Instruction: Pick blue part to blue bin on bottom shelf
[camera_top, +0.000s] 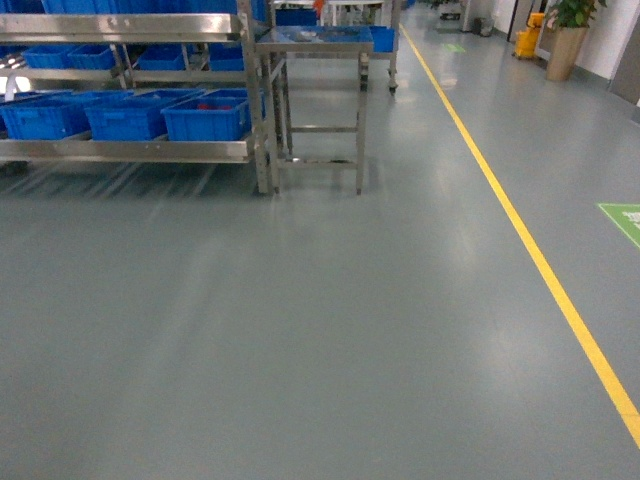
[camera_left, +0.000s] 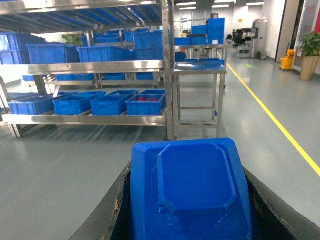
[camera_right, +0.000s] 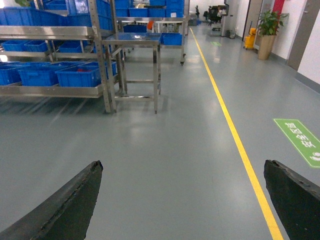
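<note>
Already the left gripper (camera_left: 187, 220) pinches the blue part (camera_left: 192, 192): likely stiff, light plastic, gripped at its sides; right gripper (camera_right: 182, 200) spread

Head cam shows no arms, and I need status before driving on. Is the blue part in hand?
Observer: Yes. The left wrist view shows the left pincer shut on the blue part.
Operator: Right side?
Observer: The right pincer is open, with nothing between its fingers, only floor.
Operator: Which way is the left wrist pointing?
Observer: Toward the rack. The bottom shelf and its blue bins sit beyond the part.
</note>
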